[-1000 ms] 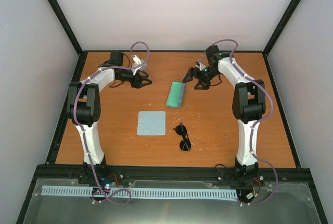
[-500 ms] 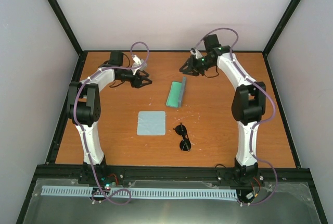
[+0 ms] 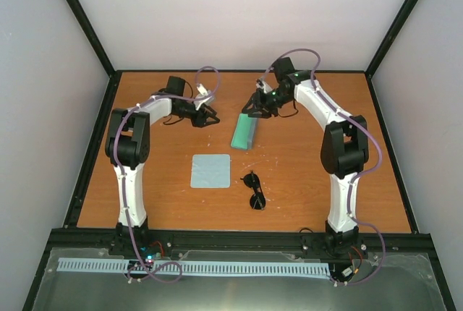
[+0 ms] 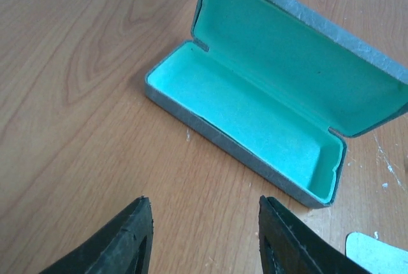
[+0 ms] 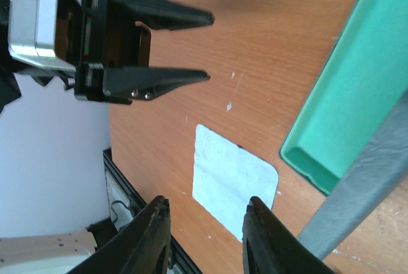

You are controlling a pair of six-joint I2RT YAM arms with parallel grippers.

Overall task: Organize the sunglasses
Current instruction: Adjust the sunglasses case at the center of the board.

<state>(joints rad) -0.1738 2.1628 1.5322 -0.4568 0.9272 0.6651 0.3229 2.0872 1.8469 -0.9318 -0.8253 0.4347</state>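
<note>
The sunglasses (image 3: 255, 190), a small black pair with round dark lenses, lie on the table near the front, seen only in the top view. The grey-blue case (image 3: 244, 131) lies open further back, its green lining (image 4: 268, 95) facing up and its lid raised. My left gripper (image 3: 210, 118) stands open just left of the case, with bare wood between its fingertips (image 4: 204, 204). My right gripper (image 3: 253, 107) hovers open over the case's far end, holding nothing (image 5: 207, 202). The right wrist view shows the case (image 5: 357, 89) at its right edge and the left gripper (image 5: 209, 46) opposite.
A pale blue square cloth (image 3: 210, 171) lies flat left of the sunglasses; it also shows as the cloth (image 5: 233, 178) below my right fingers and as a cloth corner (image 4: 376, 252). Black frame rails (image 3: 94, 145) edge the table, with white walls behind.
My left gripper has swung right, close to the case, and its jaws have narrowed a little. My right gripper has moved left to the case's far end. The sunglasses and cloth stayed put.
</note>
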